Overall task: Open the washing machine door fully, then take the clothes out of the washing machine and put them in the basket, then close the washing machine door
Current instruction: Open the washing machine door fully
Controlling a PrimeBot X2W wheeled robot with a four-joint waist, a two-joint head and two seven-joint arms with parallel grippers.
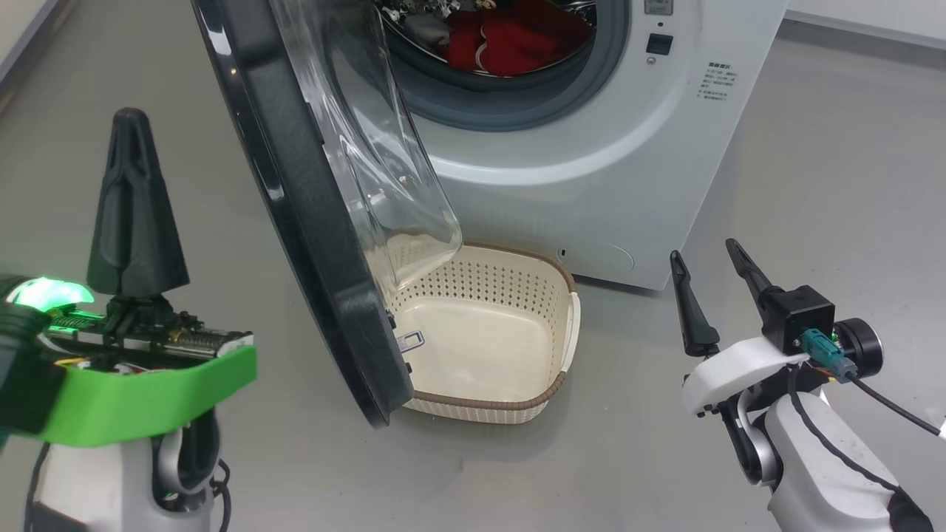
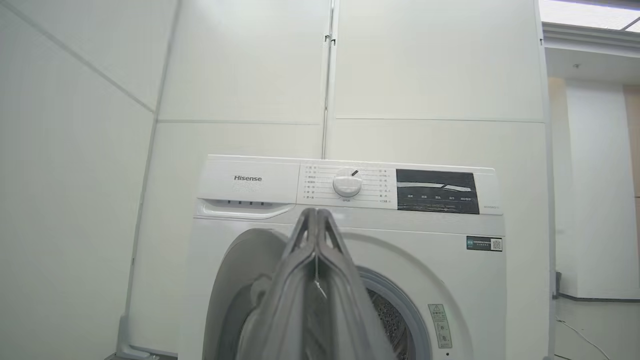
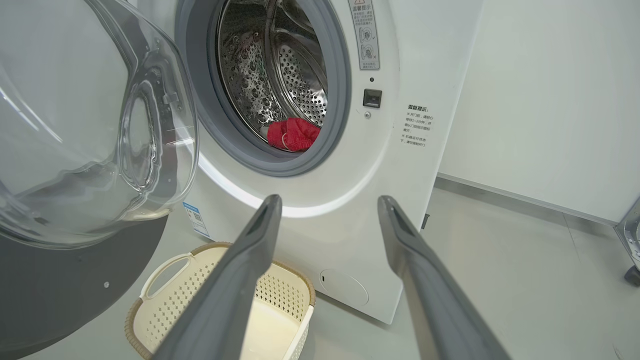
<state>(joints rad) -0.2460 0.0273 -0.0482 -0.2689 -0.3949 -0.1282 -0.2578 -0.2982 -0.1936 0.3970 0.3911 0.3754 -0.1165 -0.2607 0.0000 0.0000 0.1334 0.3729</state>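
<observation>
Grey floor (image 1: 813,148) w/ white wall panels (image 2: 430,60) behind (vert. seam (image 2: 327,75) btwn two).

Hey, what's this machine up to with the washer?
A two-armed robot is set to unload a washing machine. The washing machine door stands swung open, hanging over the empty basket on the floor. The red clothes lie in the drum, not yet taken out. The left gripper is shut on nothing, left of the door; the right gripper is open, empty, off to the right.
</observation>
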